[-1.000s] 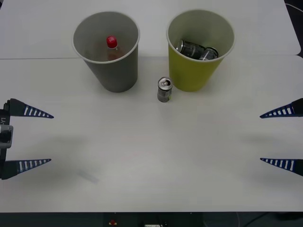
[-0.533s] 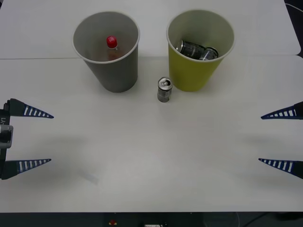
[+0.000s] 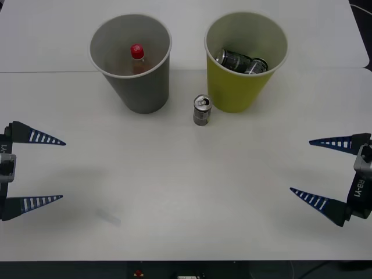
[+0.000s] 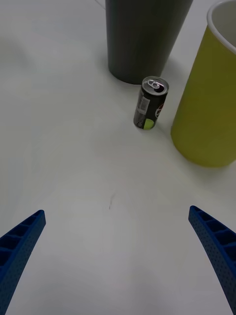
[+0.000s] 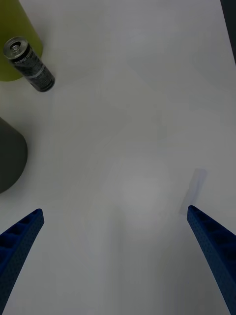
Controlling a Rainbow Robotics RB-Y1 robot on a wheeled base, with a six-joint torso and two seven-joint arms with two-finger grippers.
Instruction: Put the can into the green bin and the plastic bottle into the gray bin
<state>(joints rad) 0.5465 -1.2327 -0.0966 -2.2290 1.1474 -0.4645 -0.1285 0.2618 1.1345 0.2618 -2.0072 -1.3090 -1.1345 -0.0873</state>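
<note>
White table [image 3: 186, 192]: right pincer [image 3: 314, 170] angled inward, spread; left pincer [image 3: 43, 170] spread.

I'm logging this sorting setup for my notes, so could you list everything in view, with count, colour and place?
gray bin: one, gray, far left on the table, upright.
plastic bottle: one, clear brownish with a red cap, inside the gray bin.
green bin: one, yellow-green, far right on the table, upright.
cans in the green bin: at least two, dark and silver, lying inside it.
can: one, silver-gray with a shiny top, standing on the table between the bins, close to the green one.
table: one, white, under everything.
left hand: one, blue ribbed fingers, open, at the table's near left edge.
right hand: one, blue ribbed fingers, open, at the table's near right edge.
</note>
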